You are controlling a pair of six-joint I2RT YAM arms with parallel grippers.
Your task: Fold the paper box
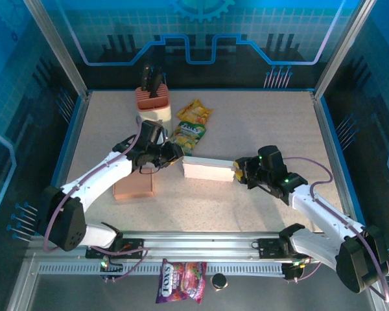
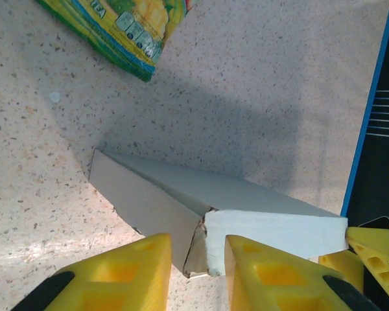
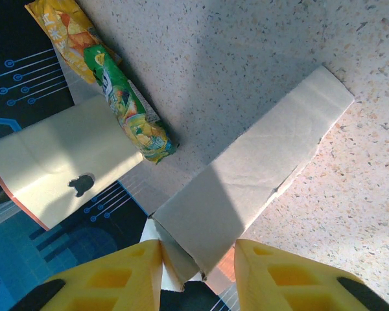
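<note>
- The paper box (image 1: 207,170) lies on its long side in the middle of the surface (image 1: 266,123), a long pale carton.
- In the left wrist view its left end is open, with a loose flap bent inward. The inside is hidden.
- The left fingers (image 2: 117,277) straddle that open end, one on each side of the corner. I cannot tell whether they press it or sit loose.
- The right fingers (image 3: 110,280) stand part open at the paper box's other end, with the corner between them.
- Behind the paper box and to its left stands a cream holder with a salmon top (image 1: 153,100), with dark handles sticking up out of it.
- A green and yellow snack bag (image 1: 193,126) lies just behind the paper box, near its left end.
- A brown block (image 1: 135,188) sits left of the paper box, partly under the left arm.
- In front of the paper box, past the metal rail (image 1: 201,245), lie a purple candy bag (image 1: 181,282) and a small black round thing (image 1: 218,280).
- The surface is pale and speckled. Blue panels with circuit prints (image 1: 201,39) wall it in behind the paper box and on both sides.
</note>
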